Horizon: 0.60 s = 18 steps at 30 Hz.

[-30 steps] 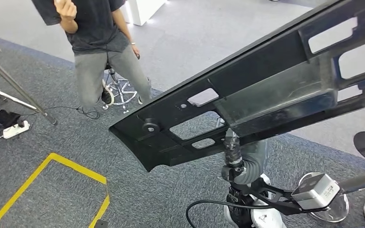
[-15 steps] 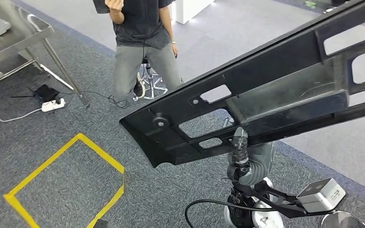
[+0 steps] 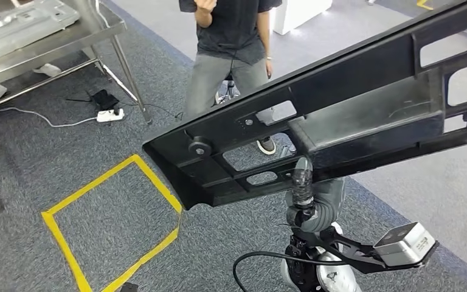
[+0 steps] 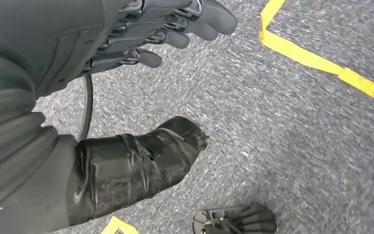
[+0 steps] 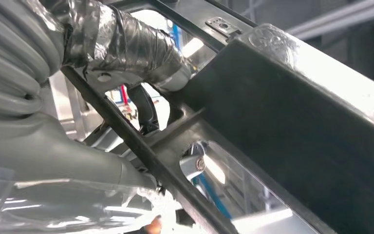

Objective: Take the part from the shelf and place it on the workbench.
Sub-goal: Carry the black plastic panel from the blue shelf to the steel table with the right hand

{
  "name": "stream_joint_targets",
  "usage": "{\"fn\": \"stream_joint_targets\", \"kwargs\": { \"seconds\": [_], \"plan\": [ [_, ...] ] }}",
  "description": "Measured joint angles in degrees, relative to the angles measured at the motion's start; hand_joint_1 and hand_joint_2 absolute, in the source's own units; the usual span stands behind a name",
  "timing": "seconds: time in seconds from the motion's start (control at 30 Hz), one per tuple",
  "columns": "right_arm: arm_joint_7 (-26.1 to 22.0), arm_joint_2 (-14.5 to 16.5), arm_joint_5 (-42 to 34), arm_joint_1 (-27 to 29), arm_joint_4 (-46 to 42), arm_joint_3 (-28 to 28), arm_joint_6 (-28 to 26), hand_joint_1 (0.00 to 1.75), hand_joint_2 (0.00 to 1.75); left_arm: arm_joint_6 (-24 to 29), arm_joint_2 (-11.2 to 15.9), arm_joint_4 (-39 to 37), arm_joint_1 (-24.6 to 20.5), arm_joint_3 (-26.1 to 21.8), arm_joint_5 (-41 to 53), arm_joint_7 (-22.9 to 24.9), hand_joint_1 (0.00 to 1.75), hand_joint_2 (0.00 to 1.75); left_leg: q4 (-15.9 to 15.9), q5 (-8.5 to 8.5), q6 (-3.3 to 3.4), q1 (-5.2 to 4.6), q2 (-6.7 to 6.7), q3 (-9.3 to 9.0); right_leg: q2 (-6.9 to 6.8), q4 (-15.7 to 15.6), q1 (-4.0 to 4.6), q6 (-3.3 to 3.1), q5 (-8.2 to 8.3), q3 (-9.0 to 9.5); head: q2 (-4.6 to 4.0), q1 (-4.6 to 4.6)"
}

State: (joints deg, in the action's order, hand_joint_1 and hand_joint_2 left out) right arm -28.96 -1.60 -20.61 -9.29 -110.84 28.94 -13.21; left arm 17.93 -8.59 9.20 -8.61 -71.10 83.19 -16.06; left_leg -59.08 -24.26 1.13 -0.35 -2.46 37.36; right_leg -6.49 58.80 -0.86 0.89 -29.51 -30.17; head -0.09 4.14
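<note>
The right hand (image 5: 126,48) grips the long black plastic part (image 3: 340,115), which slants across the right of the frame. The left hand (image 4: 141,63) hangs empty, fingers spread, above grey carpet (image 4: 282,126). A person (image 3: 231,42) stands top centre beside the metal tabletop (image 3: 36,36), upper left.

Black moulded plastic part (image 3: 340,115) with slight sheen, rough grey carpet (image 3: 48,158), brushed metal table (image 3: 36,36)

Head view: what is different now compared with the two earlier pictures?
The camera has turned with the robot: metal table, yellow tape square and person slid rightward across the picture. The right hand keeps holding the black part as before.
</note>
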Motion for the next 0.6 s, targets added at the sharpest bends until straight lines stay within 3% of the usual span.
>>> {"fn": "stream_joint_targets", "kwargs": {
  "seconds": [0.03,0.1,0.17,0.2,0.23,0.27,0.3,0.33,0.4,0.47,0.53,0.6],
  "plan": [
    [0.00,0.04,0.00,-0.11,0.07,0.00,0.02,1.75,1.75,-0.08,0.00,0.00,0.13,-0.01,-0.01,-0.19,0.00,1.75,0.28,0.03,0.33,0.17,0.61,-0.20,0.03,-0.11,-0.05,0.37,-0.20,0.26,0.00,-0.06],
    [-0.02,0.10,0.02,-0.38,0.19,0.00,0.07,1.75,1.75,-0.18,0.00,0.00,0.22,-0.02,-0.02,-0.70,0.00,1.75,1.01,0.21,0.99,0.52,1.79,-0.83,2.07,1.83,-0.17,0.85,-1.64,-0.28,0.00,-0.36],
    [-0.01,0.14,0.06,-0.44,0.36,0.00,0.04,1.75,1.75,-0.19,-0.01,0.00,0.00,-0.02,-0.02,-1.13,0.00,1.75,1.27,0.21,1.52,0.64,3.05,-1.17,4.96,8.27,-0.24,0.92,-4.68,-3.56,0.00,-0.77],
    [0.00,0.14,0.14,-0.41,0.48,0.00,-0.03,1.75,1.75,-0.17,-0.01,0.00,-0.12,-0.02,-0.02,-1.33,0.00,1.75,1.22,0.14,1.73,0.58,3.81,-1.19,5.63,12.10,-0.21,0.91,-6.00,-5.81,0.00,-0.87],
    [0.03,0.13,0.31,-0.37,0.62,0.00,-0.14,1.75,1.75,-0.14,-0.02,0.00,-0.18,-0.02,-0.02,-1.52,0.00,1.75,1.15,0.03,1.82,0.53,4.66,-1.24,5.98,14.81,-0.18,0.90,-6.41,-7.66,0.00,-0.91],
    [0.07,0.13,0.56,-0.36,0.76,0.00,-0.25,1.75,1.75,-0.07,-0.02,0.00,-0.16,-0.02,-0.02,-1.75,0.00,1.75,1.04,-0.09,1.86,0.49,5.56,-1.33,6.15,15.58,-0.17,0.85,-5.65,-8.64,0.00,-0.94],
    [0.11,0.13,0.81,-0.39,0.86,0.00,-0.36,1.75,1.75,0.04,-0.02,0.00,-0.13,-0.02,-0.02,-1.97,0.00,1.75,0.89,-0.23,1.82,0.47,6.49,-1.47,6.34,14.08,-0.19,0.76,-3.77,-8.51,0.00,-0.93],
    [0.18,0.14,1.03,-0.46,0.91,0.00,-0.44,1.75,1.75,0.15,-0.03,0.00,-0.11,-0.03,-0.05,-2.18,0.00,1.75,0.69,-0.43,1.71,0.47,7.40,-1.63,6.96,10.67,-0.21,0.60,-1.14,-7.39,0.00,-0.95],
    [0.32,0.14,1.19,-0.62,1.01,0.00,-0.52,1.75,1.75,0.41,-0.10,-0.03,-0.16,-0.04,-0.19,-2.48,0.00,1.75,0.21,-0.77,1.36,0.52,9.01,-1.64,9.77,3.82,-0.40,0.16,2.22,-4.76,0.00,-0.93],
    [0.52,0.16,1.21,-0.75,1.13,0.00,-0.52,1.75,1.75,0.69,-0.17,-0.07,-0.20,-0.05,-0.34,-2.55,0.00,1.75,0.04,-0.77,0.72,0.81,10.34,-1.19,11.41,1.06,-0.35,-0.17,2.58,-3.60,0.00,-0.96],
    [0.67,0.22,1.19,-0.89,1.22,0.02,-0.53,1.75,1.75,0.92,-0.16,-0.07,0.03,-0.10,-0.40,-2.46,0.00,1.75,0.19,-0.62,-0.03,1.06,11.19,-0.87,10.31,0.41,-0.26,-0.50,2.69,-3.15,0.00,-1.00],
    [0.69,0.36,1.05,-1.03,1.24,0.07,-0.52,1.75,1.75,1.07,-0.13,-0.07,0.21,-0.16,-0.43,-2.37,0.00,1.75,-1.45,-1.55,-0.62,0.81,8.62,-0.08,8.80,-0.36,-0.52,-1.12,2.81,-2.33,0.00,-0.86]
  ]
}}
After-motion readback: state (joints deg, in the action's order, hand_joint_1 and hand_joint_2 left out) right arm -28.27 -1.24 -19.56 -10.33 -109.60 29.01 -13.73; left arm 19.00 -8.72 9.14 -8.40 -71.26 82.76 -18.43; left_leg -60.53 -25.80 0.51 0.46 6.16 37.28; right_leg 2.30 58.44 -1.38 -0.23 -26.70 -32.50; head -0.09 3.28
